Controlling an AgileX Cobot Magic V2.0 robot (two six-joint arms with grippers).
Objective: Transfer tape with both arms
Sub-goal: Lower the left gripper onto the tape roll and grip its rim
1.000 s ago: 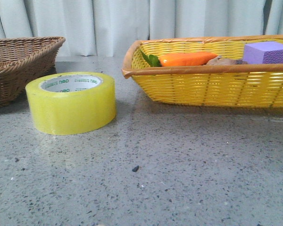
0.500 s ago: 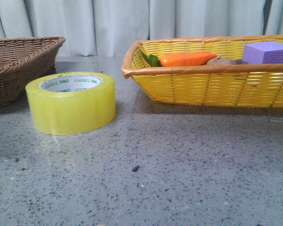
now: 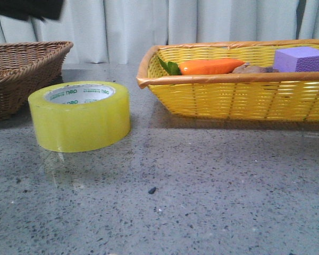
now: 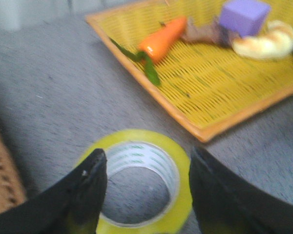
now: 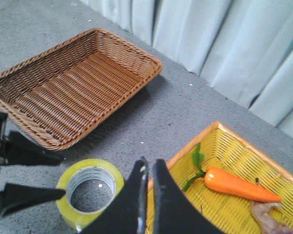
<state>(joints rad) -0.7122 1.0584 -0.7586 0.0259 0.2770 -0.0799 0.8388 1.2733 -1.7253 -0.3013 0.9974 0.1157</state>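
A: Left hand [image 4: 146,170]?
B: Fingers spread wide, poised above the tape [image 4: 141,183], one to either side, not gripping it.
A: Right hand [image 5: 149,168]?
B: Fingers together, empty, well above the surface [image 3: 212,175].
A: Tape position?
B: Flat on the surface, between the brown basket [image 3: 21,71] and the yellow basket [image 3: 239,98], which holds a carrot [image 3: 210,66] and a purple block [image 3: 300,59].
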